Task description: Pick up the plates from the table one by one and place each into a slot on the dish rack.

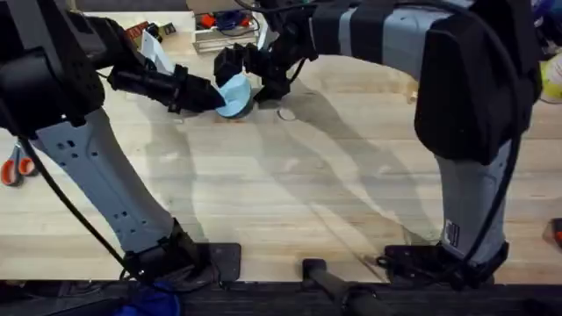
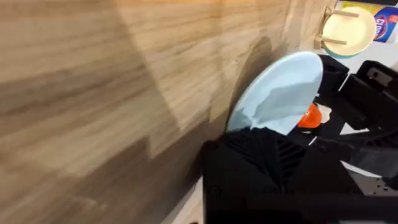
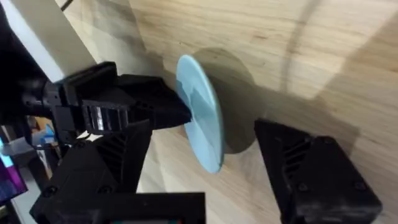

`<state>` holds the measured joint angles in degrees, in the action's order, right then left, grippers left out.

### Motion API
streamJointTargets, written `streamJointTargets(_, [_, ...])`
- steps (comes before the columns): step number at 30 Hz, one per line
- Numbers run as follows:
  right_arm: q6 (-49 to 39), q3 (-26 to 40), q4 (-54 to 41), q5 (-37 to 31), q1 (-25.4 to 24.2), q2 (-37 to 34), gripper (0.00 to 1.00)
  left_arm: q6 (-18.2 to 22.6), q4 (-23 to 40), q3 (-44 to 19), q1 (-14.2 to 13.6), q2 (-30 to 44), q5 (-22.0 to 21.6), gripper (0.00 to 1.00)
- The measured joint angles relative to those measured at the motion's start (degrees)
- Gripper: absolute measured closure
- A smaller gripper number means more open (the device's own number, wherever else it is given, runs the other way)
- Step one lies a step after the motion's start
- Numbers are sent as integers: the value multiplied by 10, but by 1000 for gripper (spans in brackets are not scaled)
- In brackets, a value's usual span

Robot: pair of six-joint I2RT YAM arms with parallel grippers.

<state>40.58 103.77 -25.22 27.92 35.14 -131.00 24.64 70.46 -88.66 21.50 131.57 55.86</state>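
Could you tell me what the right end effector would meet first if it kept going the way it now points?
Most likely the light blue plate, which stands between its open fingers; just beyond is the left end effector holding that plate.

No writing is fully legible. Beyond the left gripper (image 2: 280, 155), past the cream plate (image 2: 348, 30), a blue and yellow package (image 2: 385, 22) carries white lettering cut by the frame edge; it seems to begin with "C", but the word cannot be read.
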Motion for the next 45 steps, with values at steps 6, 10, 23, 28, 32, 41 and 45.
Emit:
streamJointTargets(6, [5,0,0,0,0,0,7,0,0,0,0,0,0,960])
streamJointTargets(10, [7,0,-1,0,0,0,129,0,0,0,0,0,0,960])
streamJointTargets(23, [14,1,-1,17,-3,-3,970,0,3,-2,1,0,1,960])
streamJointTargets(28, [12,1,-1,30,-4,-3,974,1,10,-3,1,0,-1,960])
streamJointTargets(32, [-3,1,-7,45,-9,-4,972,2,18,-4,0,-2,-9,960])
streamJointTargets(41, [-65,1,-79,69,-24,5,971,-5,45,-1,-12,-74,-116,961])
streamJointTargets(45, [-105,1,-138,42,-29,27,971,-11,62,-1,-11,-136,-158,960])
